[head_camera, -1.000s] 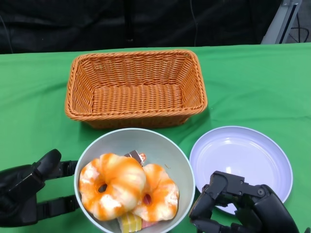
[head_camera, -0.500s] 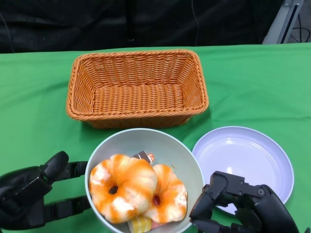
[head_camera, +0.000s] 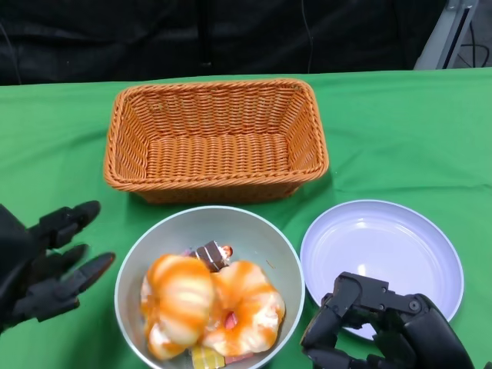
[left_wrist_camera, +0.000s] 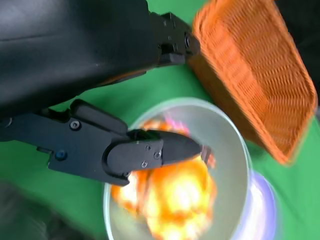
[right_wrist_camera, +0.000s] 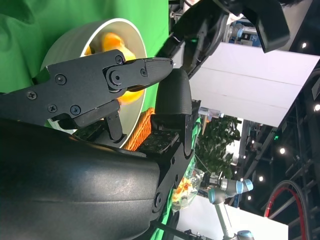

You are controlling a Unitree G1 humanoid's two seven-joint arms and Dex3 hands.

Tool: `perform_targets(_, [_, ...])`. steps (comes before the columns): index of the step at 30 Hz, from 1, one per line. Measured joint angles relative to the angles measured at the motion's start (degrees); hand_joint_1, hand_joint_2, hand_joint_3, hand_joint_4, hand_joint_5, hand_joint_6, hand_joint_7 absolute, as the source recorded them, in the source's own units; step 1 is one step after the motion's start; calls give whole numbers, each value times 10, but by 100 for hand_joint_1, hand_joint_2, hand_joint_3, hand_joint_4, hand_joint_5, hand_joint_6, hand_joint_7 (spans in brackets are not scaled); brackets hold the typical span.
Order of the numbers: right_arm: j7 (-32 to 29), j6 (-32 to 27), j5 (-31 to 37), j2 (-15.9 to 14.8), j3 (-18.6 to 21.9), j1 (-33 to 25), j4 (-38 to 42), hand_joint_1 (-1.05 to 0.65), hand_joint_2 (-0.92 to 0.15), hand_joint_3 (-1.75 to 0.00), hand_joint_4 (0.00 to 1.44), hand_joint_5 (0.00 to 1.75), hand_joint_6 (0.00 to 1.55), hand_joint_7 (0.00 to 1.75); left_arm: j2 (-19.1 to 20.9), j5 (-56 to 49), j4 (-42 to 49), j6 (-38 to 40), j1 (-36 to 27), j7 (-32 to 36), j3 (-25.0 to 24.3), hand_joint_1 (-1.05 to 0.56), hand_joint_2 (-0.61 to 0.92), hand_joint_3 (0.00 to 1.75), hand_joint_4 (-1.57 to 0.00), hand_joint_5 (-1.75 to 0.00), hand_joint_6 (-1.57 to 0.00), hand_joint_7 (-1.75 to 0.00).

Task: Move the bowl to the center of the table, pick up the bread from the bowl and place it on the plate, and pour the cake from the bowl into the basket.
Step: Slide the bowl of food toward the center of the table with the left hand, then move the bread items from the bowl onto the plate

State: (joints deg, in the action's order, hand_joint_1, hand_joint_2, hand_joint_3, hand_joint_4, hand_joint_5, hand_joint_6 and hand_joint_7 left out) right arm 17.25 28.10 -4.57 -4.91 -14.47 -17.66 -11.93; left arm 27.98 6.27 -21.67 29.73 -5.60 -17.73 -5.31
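From the head view, I am looking down at a green cloth-covered table point(head_camera: 400, 123). A rectangular orange woven wicker basket point(head_camera: 216, 140) is sitting at the far middle, its ribbed walls sloping down to a flat woven floor. Just in front of it a round, smooth pale grey bowl point(head_camera: 209, 286) is holding two glossy ring-shaped breads with orange and white glaze point(head_camera: 211, 305), slightly blurred, and a small dark brown slice of cake with a red topping point(head_camera: 212, 254) is lying against the breads on the far side. A round, shallow lavender plate point(head_camera: 382, 259) is resting just beside the bowl on my right. My left hand point(head_camera: 42, 265) is hovering near the bowl's left rim, apart from it, fingers spread and holding nothing. My right hand point(head_camera: 384, 327) is lying at the near edge of the plate with its blocky black fingers curled in on nothing.

In the right wrist view, my right hand's hard black fingers point(right_wrist_camera: 100, 85) are lying folded close over the shell, nothing between them; the bowl's curved outer wall point(right_wrist_camera: 75, 45) and a sliver of bread are showing beyond.

In the left wrist view, blurred, my left hand's fingers point(left_wrist_camera: 150, 152) are reaching over the bowl's rim point(left_wrist_camera: 235, 140) without gripping it, with the basket's weave point(left_wrist_camera: 250, 70) beyond.
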Motion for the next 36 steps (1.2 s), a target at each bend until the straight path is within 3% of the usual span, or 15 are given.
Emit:
perform_targets(2, [1,0,-1,-1,1,-1,0,-42,-92,-14,84,152,81,128,-2,-32,6,-47,-2,19,1,-50,92,25,-32,-16,-33,-11])
perform_targets(7, [6,0,-8,-1,6,-3,0,-41,-91,-14,84,151,81,128,-43,-41,57,-158,-2,43,-18,-32,92,17,-59,-29,-57,-18])
perform_targets(9, [10,0,-12,-3,7,-5,0,-40,-92,-14,84,151,81,128,-62,-28,103,-225,3,42,-29,-19,92,18,-74,-39,-74,-22])
perform_targets(11, [13,0,-17,-4,8,-6,0,-40,-92,-14,84,151,81,128,-80,-11,161,-305,11,40,-39,-15,92,19,-79,-42,-79,-23])
perform_targets(12, [13,0,-19,-5,9,-7,0,-40,-92,-14,84,150,81,127,-86,-10,186,-338,17,38,-42,-7,92,24,-84,-57,-90,-26])
perform_targets(13, [15,0,-20,-7,10,-8,0,-40,-92,-13,83,151,80,127,-94,-3,218,-382,25,34,-45,1,92,34,-85,-87,-101,-36])
perform_targets(14, [17,0,-21,-8,11,-8,0,-41,-92,-13,83,151,80,127,-102,4,249,-426,32,31,-48,5,89,44,-86,-103,-103,-49])
perform_targets(17, [22,-1,-28,-15,19,-11,0,-40,-92,-14,81,150,79,124,-119,13,328,-533,56,19,-55,4,75,80,-82,-135,-95,-90])
perform_targets(19, [25,-4,-34,-21,27,-12,-2,-38,-92,-14,79,150,77,121,-124,21,363,-574,71,9,-56,1,72,89,-77,-147,-90,-102])
perform_targets(22, [29,-4,-42,-24,33,-12,-5,-37,-92,-14,76,147,75,116,-132,47,396,-603,88,-7,-60,-1,71,91,-74,-155,-86,-111])
perform_targets(26, [29,3,-35,-27,49,-9,-5,-33,-89,-17,67,133,70,93,-142,69,419,-619,96,-22,-62,-5,66,98,-73,-162,-81,-127])
perform_targets(30, [30,12,-27,-32,58,-4,-9,-32,-89,-17,66,129,70,85,-146,79,429,-623,100,-29,-64,-5,66,100,-72,-164,-79,-131])
perform_targets(32, [32,12,-12,-39,62,0,-19,-38,-91,-8,57,107,60,57,-147,90,429,-623,103,-37,-65,-5,64,102,-73,-168,-78,-137])
perform_targets(36, [33,11,45,-71,75,25,-65,-46,-92,-7,46,85,56,26,-149,101,429,-623,110,-44,-68,-7,62,102,-75,-169,-78,-140])
